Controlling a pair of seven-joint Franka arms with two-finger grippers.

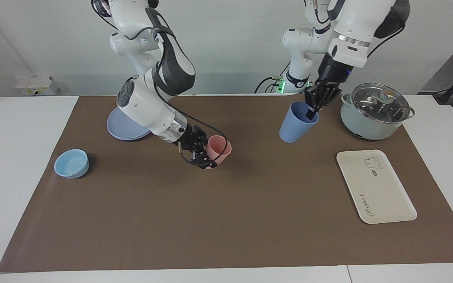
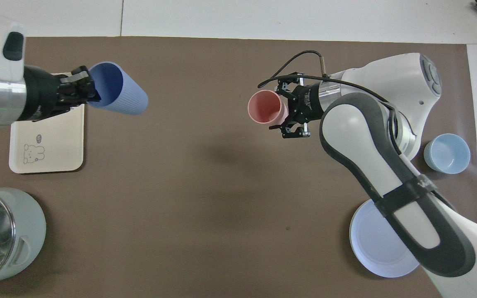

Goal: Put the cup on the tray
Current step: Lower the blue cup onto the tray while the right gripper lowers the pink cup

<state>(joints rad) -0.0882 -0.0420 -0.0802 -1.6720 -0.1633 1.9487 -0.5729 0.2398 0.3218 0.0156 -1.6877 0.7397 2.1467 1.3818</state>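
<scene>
Jaws of my left gripper (image 1: 313,108) (image 2: 82,89) pinch the cup (image 1: 297,122) (image 2: 116,88) by its rim, one finger inside, and it hangs tilted in the air over the mat (image 1: 226,220) beside the pot (image 1: 374,112). The tray (image 1: 376,186) (image 2: 48,142) lies bare on the surface. My right jaws (image 1: 207,155) (image 2: 290,114) clamp the pink cup (image 1: 218,149) (image 2: 265,107), raised.
</scene>
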